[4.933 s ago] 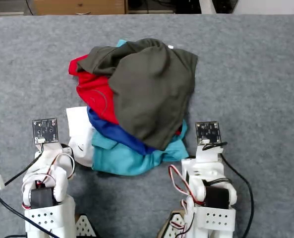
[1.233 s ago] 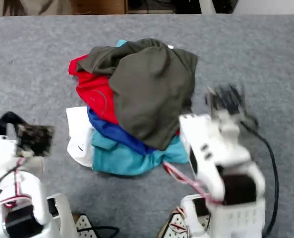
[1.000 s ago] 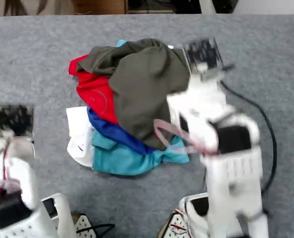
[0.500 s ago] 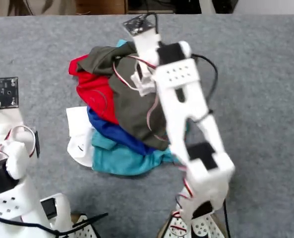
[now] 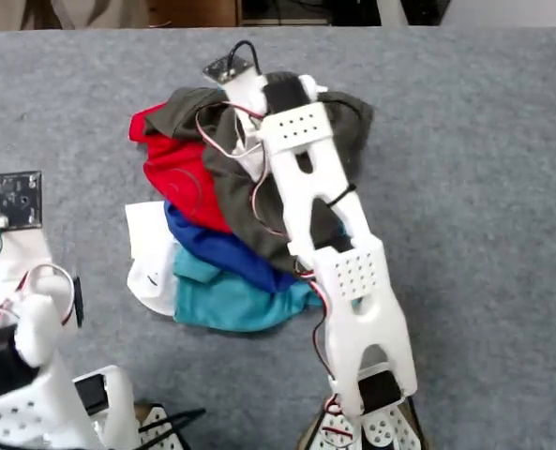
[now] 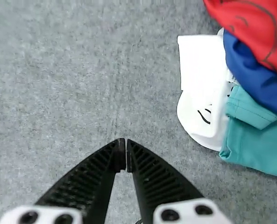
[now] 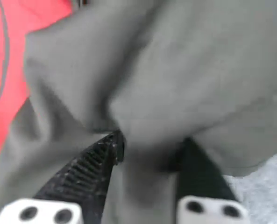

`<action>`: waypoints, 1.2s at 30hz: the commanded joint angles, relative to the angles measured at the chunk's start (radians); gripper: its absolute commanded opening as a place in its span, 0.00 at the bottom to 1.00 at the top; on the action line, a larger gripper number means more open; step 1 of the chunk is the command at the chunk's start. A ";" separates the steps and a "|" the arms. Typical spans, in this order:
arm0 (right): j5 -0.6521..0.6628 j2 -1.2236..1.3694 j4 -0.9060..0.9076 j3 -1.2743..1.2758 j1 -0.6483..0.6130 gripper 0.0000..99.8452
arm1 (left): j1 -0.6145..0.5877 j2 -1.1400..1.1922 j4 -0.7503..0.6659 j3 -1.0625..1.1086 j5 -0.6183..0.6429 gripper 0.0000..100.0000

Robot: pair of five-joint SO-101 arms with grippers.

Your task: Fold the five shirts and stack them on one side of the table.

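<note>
Several shirts lie heaped mid-table: a dark grey-olive shirt (image 5: pixel 353 122) on top, under it a red shirt (image 5: pixel 174 173), a blue shirt (image 5: pixel 212 246), a teal shirt (image 5: pixel 231 300) and a white shirt (image 5: pixel 151 253). My right arm (image 5: pixel 306 178) stretches across the pile to its far top. There my right gripper (image 7: pixel 150 149) is open, pressed into the grey shirt (image 7: pixel 199 60) with a fold between its fingers, beside the red shirt (image 7: pixel 17 46). My left gripper (image 6: pixel 122 149) is shut over bare mat, apart from the white shirt (image 6: pixel 201 88).
Grey felt mat (image 5: pixel 484 187) covers the table, with open room right and left of the pile. The left arm (image 5: pixel 20 281) stands at the near left corner. Furniture lines the far edge.
My right arm has swung up from its base and reached over the pile to the far top of the grey shirt. The left arm has shifted slightly left.
</note>
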 commanded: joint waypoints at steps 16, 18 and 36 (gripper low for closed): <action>0.330 -0.578 0.026 0.113 0.185 0.00 | 0.015 -0.005 -0.072 0.006 0.035 0.16; 0.374 -0.662 0.025 0.125 0.200 0.00 | 0.011 0.070 -0.072 -0.003 0.080 0.23; 0.413 -0.653 0.011 0.341 0.791 0.00 | 0.601 0.845 0.038 -0.605 0.509 0.39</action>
